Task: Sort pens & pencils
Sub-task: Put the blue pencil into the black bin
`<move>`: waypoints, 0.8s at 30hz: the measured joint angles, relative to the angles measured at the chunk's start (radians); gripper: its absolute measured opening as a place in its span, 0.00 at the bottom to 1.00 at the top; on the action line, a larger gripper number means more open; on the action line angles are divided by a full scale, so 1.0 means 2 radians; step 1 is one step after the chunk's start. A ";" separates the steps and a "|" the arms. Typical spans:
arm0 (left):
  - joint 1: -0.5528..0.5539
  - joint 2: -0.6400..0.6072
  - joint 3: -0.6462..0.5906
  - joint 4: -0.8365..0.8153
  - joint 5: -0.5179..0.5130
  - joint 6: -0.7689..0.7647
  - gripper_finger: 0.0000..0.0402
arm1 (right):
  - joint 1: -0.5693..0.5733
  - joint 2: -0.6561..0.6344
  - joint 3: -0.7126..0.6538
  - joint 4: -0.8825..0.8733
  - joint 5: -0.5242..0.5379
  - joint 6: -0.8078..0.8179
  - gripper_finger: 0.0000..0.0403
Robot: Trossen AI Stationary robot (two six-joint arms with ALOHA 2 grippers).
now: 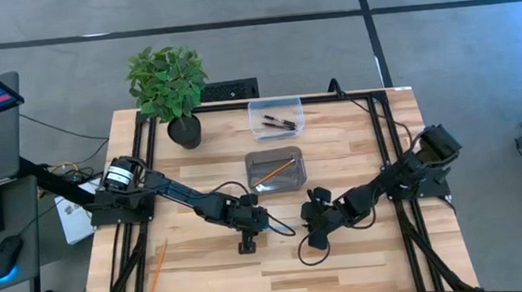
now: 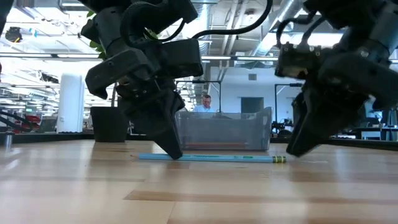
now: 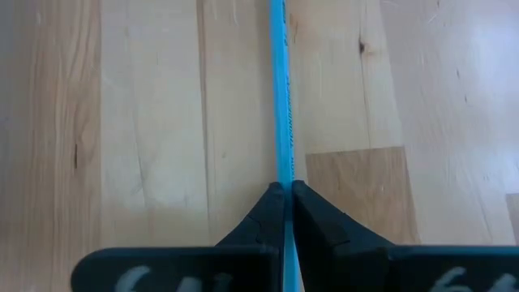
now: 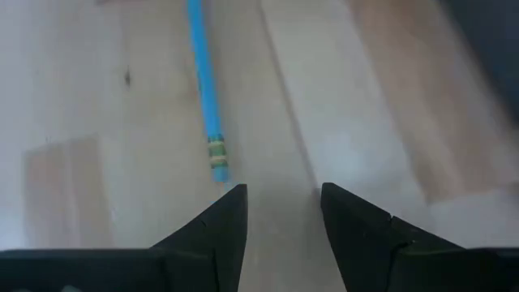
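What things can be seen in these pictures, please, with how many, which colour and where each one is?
Blue pencil: one, light blue, lying flat on the table between the two grippers.
Orange pencils: two; one in the grey tray, one on the table near the front left edge.
Pens: black, in the clear tray; the count is hard to tell.
Grey tray: one, mid-table.
Clear tray: one, behind the grey tray.
Plant: one, green in a black pot, back left of the table.
Table: one, light wood.
Person: one, far off in the room.
Left gripper: shut on the blue pencil.
Right gripper: open, just past the pencil's eraser end.
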 joint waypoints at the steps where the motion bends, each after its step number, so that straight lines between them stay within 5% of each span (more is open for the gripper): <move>1: 0.000 0.000 0.000 0.000 0.000 0.000 0.00 | 0.002 0.009 0.001 0.017 -0.004 -0.002 0.45; 24: 0.006 0.000 0.000 -0.002 -0.007 -0.024 0.00 | 0.000 0.024 0.027 -0.048 -0.031 0.011 0.45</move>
